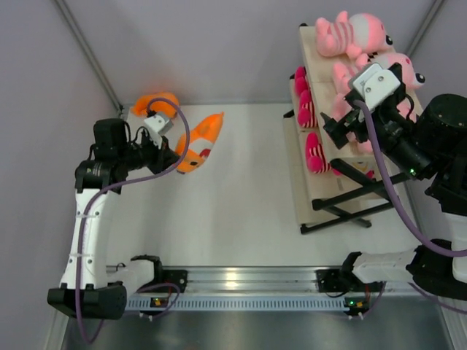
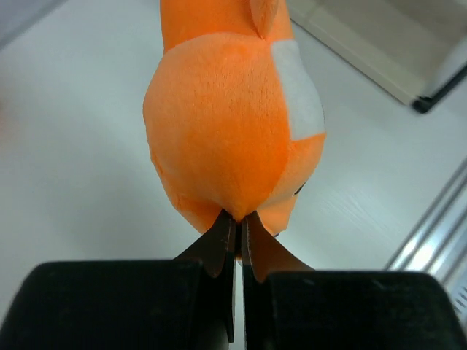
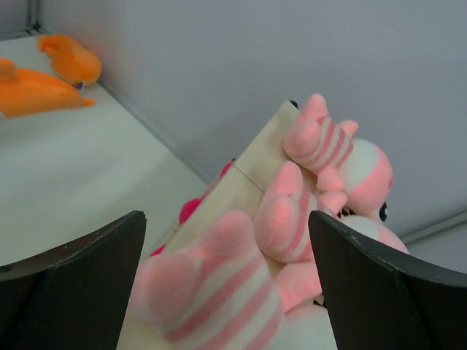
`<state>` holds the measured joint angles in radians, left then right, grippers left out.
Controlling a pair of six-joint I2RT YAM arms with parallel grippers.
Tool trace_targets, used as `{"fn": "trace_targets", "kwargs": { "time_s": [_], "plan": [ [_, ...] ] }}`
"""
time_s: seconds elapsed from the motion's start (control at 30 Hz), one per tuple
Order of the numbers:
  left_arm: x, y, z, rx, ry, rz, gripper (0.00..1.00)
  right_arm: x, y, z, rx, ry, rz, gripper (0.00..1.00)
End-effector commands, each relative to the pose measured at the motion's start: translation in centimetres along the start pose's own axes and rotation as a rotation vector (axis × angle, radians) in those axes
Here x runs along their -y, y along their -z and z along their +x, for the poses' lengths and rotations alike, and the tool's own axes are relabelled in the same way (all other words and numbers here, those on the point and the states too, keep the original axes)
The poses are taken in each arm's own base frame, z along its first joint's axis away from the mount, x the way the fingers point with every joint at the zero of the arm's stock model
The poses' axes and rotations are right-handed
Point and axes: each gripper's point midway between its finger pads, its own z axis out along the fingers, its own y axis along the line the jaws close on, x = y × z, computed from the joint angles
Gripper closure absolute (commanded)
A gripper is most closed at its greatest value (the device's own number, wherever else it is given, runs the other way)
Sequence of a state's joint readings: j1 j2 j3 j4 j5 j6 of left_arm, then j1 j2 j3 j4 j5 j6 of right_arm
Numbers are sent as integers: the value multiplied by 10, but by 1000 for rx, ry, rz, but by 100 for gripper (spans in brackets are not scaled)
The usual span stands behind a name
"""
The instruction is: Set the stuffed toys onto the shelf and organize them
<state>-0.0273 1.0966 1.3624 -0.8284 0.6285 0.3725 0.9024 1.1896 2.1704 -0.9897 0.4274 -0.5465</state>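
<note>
Pinching orange toy (image 2: 232,124), left hand (image 2: 237,219) nearly closed.

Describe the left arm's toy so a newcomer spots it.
On the left of the table, across from the shelf, are two orange toys. It is the orange toy nearer the middle, pinched by the left gripper; the other orange toy lies free in the far corner.
</note>
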Motion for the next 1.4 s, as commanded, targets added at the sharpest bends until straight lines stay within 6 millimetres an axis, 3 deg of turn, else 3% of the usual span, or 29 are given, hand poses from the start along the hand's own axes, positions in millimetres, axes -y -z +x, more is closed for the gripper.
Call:
{"fn": "trace_targets", "kwargs": {
  "time_s": [0.0, 0.07, 0.1, 0.17, 0.2, 0.23, 0.3, 0.4, 0.6, 0.73, 0.8, 0.93, 1.03, 1.23, 1.37],
  "plan": [
    [66, 9, 21, -43, 92, 343, 100, -37, -12, -28, 116, 92, -188, 6],
    [75, 17, 26, -45, 61, 368, 100, -59, -20, -29, 120, 210, -267, 5],
    [80, 22, 26, -39, 42, 383, 100, -90, -26, -28, 109, 280, -358, 5],
    [89, 30, 30, -47, 18, 405, 100, -117, -32, -23, 87, 407, -430, 5],
    [91, 33, 31, -49, 9, 411, 100, -146, -37, -22, 86, 456, -500, 5],
    [96, 37, 31, -52, 5, 423, 100, -163, -40, -15, 69, 494, -543, 5],
    [101, 43, 36, -66, 0, 432, 100, -199, -37, -17, 117, 503, -680, 6],
    [107, 49, 42, -87, 4, 436, 100, -232, -39, -11, 113, 482, -794, 6],
    [118, 59, 49, -96, -5, 453, 100, -301, -48, 40, -3, 449, -988, 15],
    [123, 63, 53, -103, -11, 465, 100, -316, -58, 69, -39, 383, -1031, 16],
    [124, 64, 54, -102, -16, 467, 100, -316, -68, 67, -11, 319, -1018, 16],
    [133, 72, 57, -109, -20, 491, 100, -326, -85, 83, -20, 288, -979, 16],
    [133, 74, 66, -132, -53, 493, 100, -320, -95, 84, -25, 271, -920, 17],
    [134, 75, 73, -148, -64, 485, 100, -287, -103, 75, 5, 258, -796, 16],
    [133, 74, 74, -154, -69, 489, 100, -285, -103, 79, 7, 281, -786, 16]
  ]
}}
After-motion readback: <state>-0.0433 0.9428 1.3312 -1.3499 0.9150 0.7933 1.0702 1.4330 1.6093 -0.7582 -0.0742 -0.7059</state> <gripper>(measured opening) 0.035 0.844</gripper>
